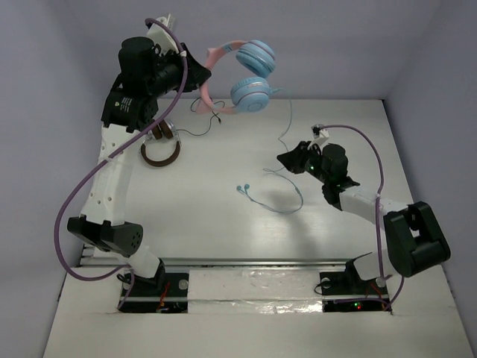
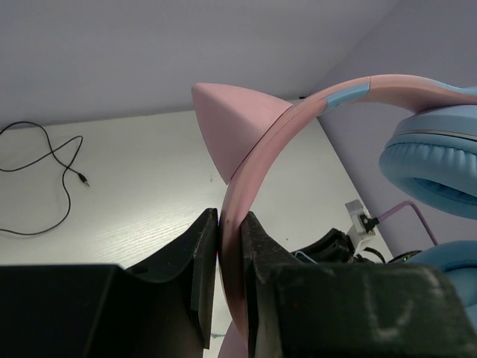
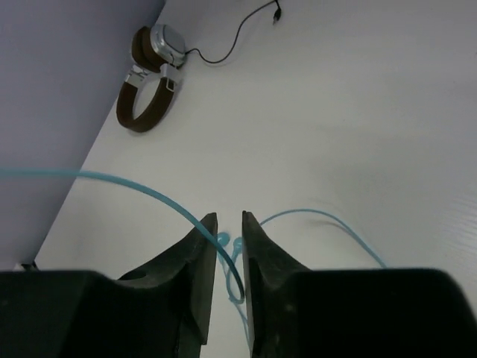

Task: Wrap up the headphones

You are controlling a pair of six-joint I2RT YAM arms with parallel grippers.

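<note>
The headphones (image 1: 250,78) are held in the air above the far left of the tabletop (image 1: 223,231), their pink cat-ear headband clamped between the nearly closed jaws of the left gripper (image 2: 229,220). The two light-blue ear cups are seen hanging to the right of that grip. The thin light-blue cable (image 1: 288,115) is draped down from the lower cup towards the right gripper (image 3: 229,218), whose jaws are parted by a narrow gap. The cable is threaded through that gap, but it is not visibly pinched. Its free end is left lying in a loop on the tabletop. The brown headphones (image 3: 145,112) are seen flat near the left wall, with their black cable (image 3: 238,33) trailed beside them.
</note>
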